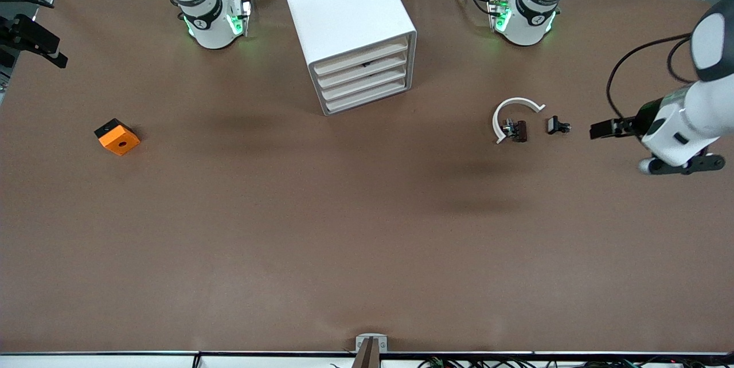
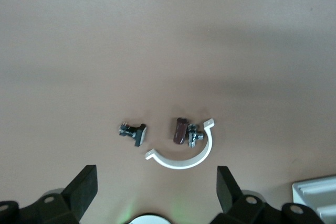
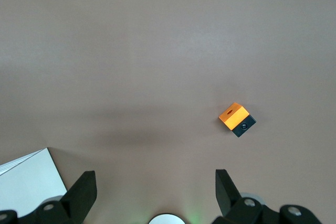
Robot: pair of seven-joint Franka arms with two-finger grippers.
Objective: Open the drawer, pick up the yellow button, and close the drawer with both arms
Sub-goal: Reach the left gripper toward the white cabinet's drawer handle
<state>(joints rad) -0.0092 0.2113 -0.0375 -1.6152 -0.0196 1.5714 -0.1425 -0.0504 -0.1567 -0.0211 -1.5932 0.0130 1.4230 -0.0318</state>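
Note:
The white cabinet (image 1: 350, 24) stands between the two arm bases. Its four beige-fronted drawers (image 1: 364, 77) are all pushed in. The button is hidden. My left gripper (image 1: 599, 129) hangs high over the left arm's end of the table; in the left wrist view the left gripper (image 2: 156, 171) is open with nothing between its fingers. My right gripper (image 1: 54, 55) hangs over the right arm's end of the table; the right wrist view shows the right gripper (image 3: 155, 174) open and empty too. Both are well away from the cabinet.
An orange block with a hole (image 1: 117, 137) (image 3: 234, 116) lies toward the right arm's end. Toward the left arm's end lie a white half ring (image 1: 510, 110) (image 2: 184, 158), a dark brown clip (image 1: 519, 130) (image 2: 180, 130) and a black clip (image 1: 557, 125) (image 2: 134, 131).

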